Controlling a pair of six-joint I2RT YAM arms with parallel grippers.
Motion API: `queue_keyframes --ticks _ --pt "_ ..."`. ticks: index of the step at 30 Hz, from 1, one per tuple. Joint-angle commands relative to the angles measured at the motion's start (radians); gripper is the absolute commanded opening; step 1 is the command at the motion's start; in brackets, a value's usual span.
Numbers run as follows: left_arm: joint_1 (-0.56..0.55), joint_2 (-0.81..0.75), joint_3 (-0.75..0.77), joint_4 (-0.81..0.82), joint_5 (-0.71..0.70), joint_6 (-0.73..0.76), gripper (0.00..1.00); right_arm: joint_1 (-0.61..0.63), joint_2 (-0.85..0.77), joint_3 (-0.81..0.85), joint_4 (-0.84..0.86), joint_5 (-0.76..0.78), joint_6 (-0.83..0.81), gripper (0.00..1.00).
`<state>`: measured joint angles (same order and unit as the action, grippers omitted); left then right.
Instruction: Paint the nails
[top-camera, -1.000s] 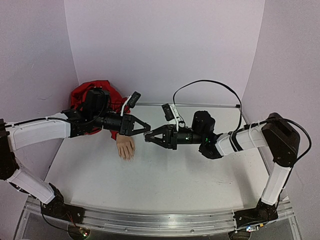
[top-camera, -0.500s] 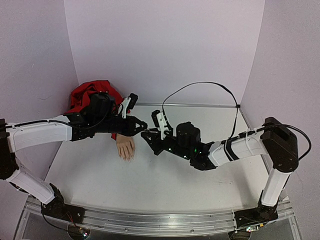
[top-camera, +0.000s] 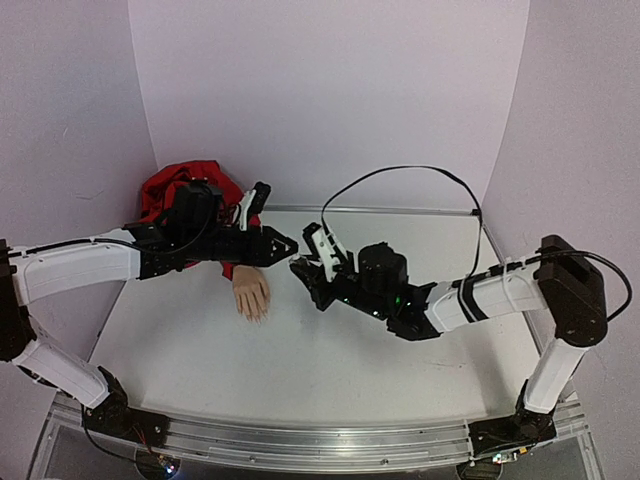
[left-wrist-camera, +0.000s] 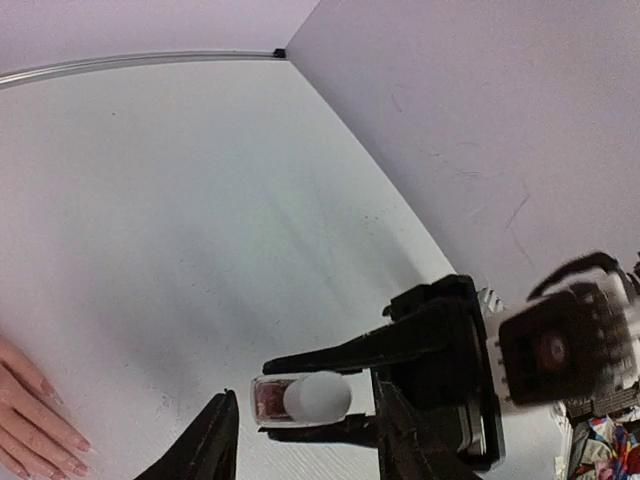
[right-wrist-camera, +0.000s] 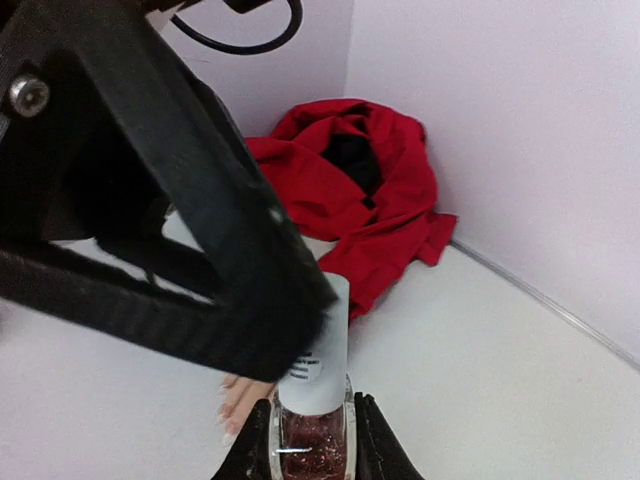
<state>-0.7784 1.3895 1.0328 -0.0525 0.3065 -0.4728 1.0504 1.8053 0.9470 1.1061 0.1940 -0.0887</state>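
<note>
Both arms reach inward, tips meeting above the bench (top-camera: 300, 360). Right pincer (top-camera: 299, 267) clenched on polish bottle (right-wrist-camera: 312, 442); left pincer (top-camera: 292, 243) parted, fingers either side of its white cap (left-wrist-camera: 318, 397).

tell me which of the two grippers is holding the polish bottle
The right gripper: it is shut on the polish bottle at its glass body. The left gripper grips nothing, its fingers parted beside the white cap.

The jaws of the left arm (top-camera: 90, 262) have parted around the bottle cap (left-wrist-camera: 317, 397), and the right arm (top-camera: 480, 295) has sunk lower.
</note>
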Motion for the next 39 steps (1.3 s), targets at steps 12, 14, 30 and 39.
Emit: queue_keyframes --ticks 12,14,30,39 --pt "0.071 -0.077 -0.028 0.314 0.569 -0.053 0.58 -0.150 -0.136 0.043 0.039 -0.964 0.368 0.00" --pt "0.057 -0.071 -0.020 0.316 0.574 -0.040 0.53 -0.148 -0.125 0.046 0.073 -0.982 0.392 0.00" --pt "0.028 -0.070 -0.065 0.302 0.498 0.044 0.23 -0.165 -0.119 -0.001 0.173 -0.809 0.424 0.00" --pt "-0.006 -0.088 -0.023 0.092 0.059 0.101 0.00 -0.016 -0.093 0.025 -0.008 0.057 0.048 0.00"
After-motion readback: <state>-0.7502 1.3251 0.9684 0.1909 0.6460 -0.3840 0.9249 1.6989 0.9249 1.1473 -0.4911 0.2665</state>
